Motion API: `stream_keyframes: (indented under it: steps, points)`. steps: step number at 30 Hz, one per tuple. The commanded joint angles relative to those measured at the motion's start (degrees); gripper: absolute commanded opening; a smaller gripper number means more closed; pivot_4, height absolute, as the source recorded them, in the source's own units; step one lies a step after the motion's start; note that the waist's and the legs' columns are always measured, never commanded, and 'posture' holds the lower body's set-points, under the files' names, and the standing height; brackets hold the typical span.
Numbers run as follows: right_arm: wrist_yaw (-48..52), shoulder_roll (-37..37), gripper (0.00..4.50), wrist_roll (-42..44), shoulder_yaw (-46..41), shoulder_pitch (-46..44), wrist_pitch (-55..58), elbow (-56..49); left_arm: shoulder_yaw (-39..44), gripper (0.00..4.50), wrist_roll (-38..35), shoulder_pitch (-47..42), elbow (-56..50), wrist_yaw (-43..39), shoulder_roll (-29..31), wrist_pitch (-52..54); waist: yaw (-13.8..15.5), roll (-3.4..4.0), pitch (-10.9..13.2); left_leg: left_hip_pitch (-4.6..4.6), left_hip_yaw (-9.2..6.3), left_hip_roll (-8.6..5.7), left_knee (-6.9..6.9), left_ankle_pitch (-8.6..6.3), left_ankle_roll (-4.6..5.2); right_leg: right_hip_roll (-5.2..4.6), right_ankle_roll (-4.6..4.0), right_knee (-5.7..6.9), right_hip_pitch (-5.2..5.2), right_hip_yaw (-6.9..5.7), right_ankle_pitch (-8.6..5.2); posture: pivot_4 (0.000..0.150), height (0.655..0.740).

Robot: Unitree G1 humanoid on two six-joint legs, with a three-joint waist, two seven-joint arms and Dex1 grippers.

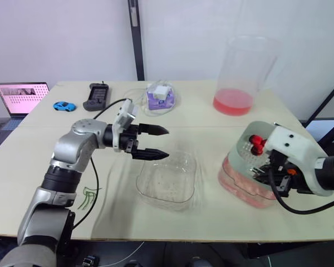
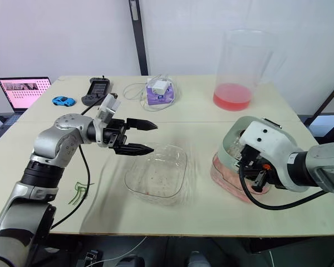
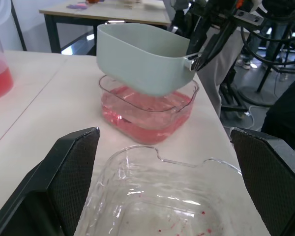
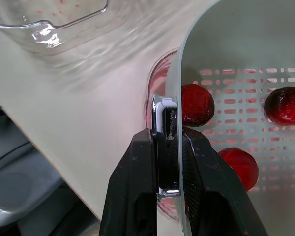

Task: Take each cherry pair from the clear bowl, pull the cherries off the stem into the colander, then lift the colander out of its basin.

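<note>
The clear bowl point(image 1: 186, 158) sits mid-table, holding only red specks. My left gripper point(image 1: 167, 143) hovers open well above its left side, nothing between the fingers. To the right, my right gripper point(image 4: 167, 132) is shut on the metal-edged rim of the pale green colander point(image 1: 246, 135). The colander is raised and tilted over the clear basin point(image 1: 237, 188) of pink water. Several red cherries point(image 4: 196, 104) lie inside the colander on its slotted floor. From the left wrist view, the colander point(image 3: 142, 59) hangs above the basin point(image 3: 142, 118), beyond the bowl point(image 3: 152, 196).
Green stems point(image 1: 88, 196) lie on the table left of the bowl. At the back stand a tall clear pitcher point(image 1: 242, 72) with pink liquid, a purple box with a white charger point(image 1: 160, 97), a black controller point(image 1: 96, 95), a blue toy car point(image 1: 63, 105) and a laptop point(image 1: 22, 97).
</note>
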Motion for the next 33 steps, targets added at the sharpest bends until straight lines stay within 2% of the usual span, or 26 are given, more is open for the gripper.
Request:
stream_keyframes:
  steps: [1,8,15,22,26,30,31,33]
  points:
    - [-0.4,-1.3,0.19,1.2,-1.6,-0.3,-1.0,-0.6,1.2,4.50,-0.3,-1.3,-1.0,-0.3,0.6,-0.4,0.0,0.00,0.0,0.00,0.00,0.00,0.00,0.00,0.00,0.00,0.00,0.00,0.00,0.00,0.00,0.150,0.7332]
    - [-3.1,-1.2,0.19,1.9,-1.8,1.1,-1.0,-0.4,1.4,4.50,-0.7,-1.2,-0.8,-0.6,0.8,0.3,0.0,0.00,0.0,0.00,0.00,0.00,0.00,0.00,0.00,0.00,0.00,0.00,0.00,0.00,0.00,0.150,0.7332]
    - [-4.3,-1.4,0.19,6.1,-3.0,2.3,-1.6,-0.3,1.7,4.50,-1.0,-1.0,-1.2,-1.0,1.1,1.0,0.0,0.00,0.0,0.00,0.00,0.00,0.00,0.00,0.00,0.00,0.00,0.00,0.00,0.00,0.00,0.150,0.7332]
    - [-2.5,-3.7,0.19,4.4,-3.0,3.4,-2.1,0.1,2.2,4.50,-0.7,0.3,-2.2,0.1,2.0,1.2,0.0,0.00,0.0,0.00,0.00,0.00,0.00,0.00,0.00,0.00,0.00,0.00,0.00,0.00,0.00,0.150,0.7332]
    - [3.6,-7.3,0.19,-2.7,2.9,-0.3,-9.6,4.1,4.1,4.50,-2.0,2.8,-3.9,1.8,3.3,2.5,-0.2,0.01,0.0,0.01,0.00,0.00,0.00,0.00,0.00,0.00,0.00,0.00,0.00,0.01,0.00,0.150,0.7332]
    - [14.7,-9.1,0.19,-16.9,16.9,-8.3,-22.2,10.3,5.8,4.50,-2.4,7.5,-5.7,4.0,3.7,2.7,-0.2,0.02,0.0,0.04,0.03,0.02,0.00,0.00,0.00,0.00,0.00,0.00,-0.01,0.02,0.00,0.150,0.7332]
    - [18.1,-7.7,0.19,-21.6,21.7,-12.3,-24.6,12.0,6.2,4.50,-2.5,8.9,-6.8,4.6,4.0,2.9,-0.2,0.02,0.0,0.03,0.04,0.02,0.00,0.00,0.00,0.00,0.00,0.00,-0.02,0.02,0.00,0.150,0.7332]
    - [27.1,-0.4,0.19,-34.5,35.1,-25.4,-30.2,18.4,8.4,4.50,-3.8,12.9,-10.3,7.2,4.9,4.2,-0.4,0.04,0.0,0.05,0.06,0.02,-0.01,0.00,0.00,0.00,0.00,0.00,-0.05,0.05,0.00,0.150,0.7332]
